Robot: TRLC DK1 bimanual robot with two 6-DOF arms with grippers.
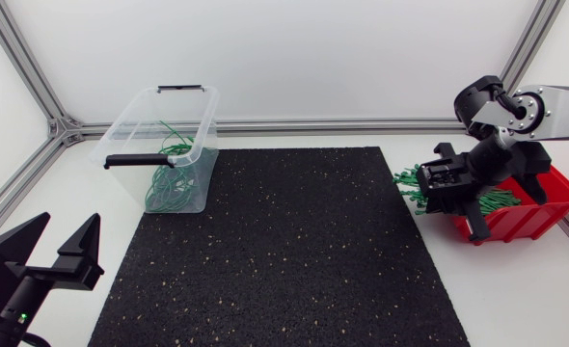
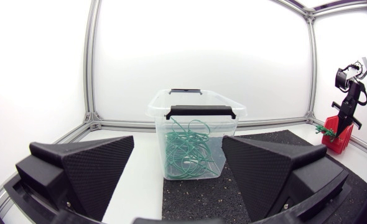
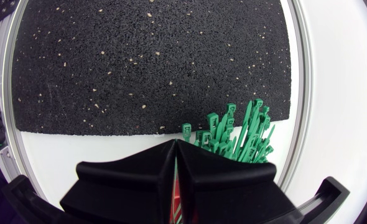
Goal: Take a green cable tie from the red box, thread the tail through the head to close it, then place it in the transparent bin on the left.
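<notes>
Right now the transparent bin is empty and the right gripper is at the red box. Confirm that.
Not empty: the left wrist view shows the transparent bin holding looped green cable ties. The right gripper is indeed at the red box.

- Mat (image 1: 284,251): matt black rubber, rough and speckled.
- Transparent bin (image 2: 160,124), left of the mat: clear, glossy plastic.
- Red box (image 1: 530,220), right of the mat: smooth plastic.
- Cable ties (image 3: 246,134): green plastic.

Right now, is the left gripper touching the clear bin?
Apart. The head view shows a wide gap between the left gripper and the bin.
</notes>
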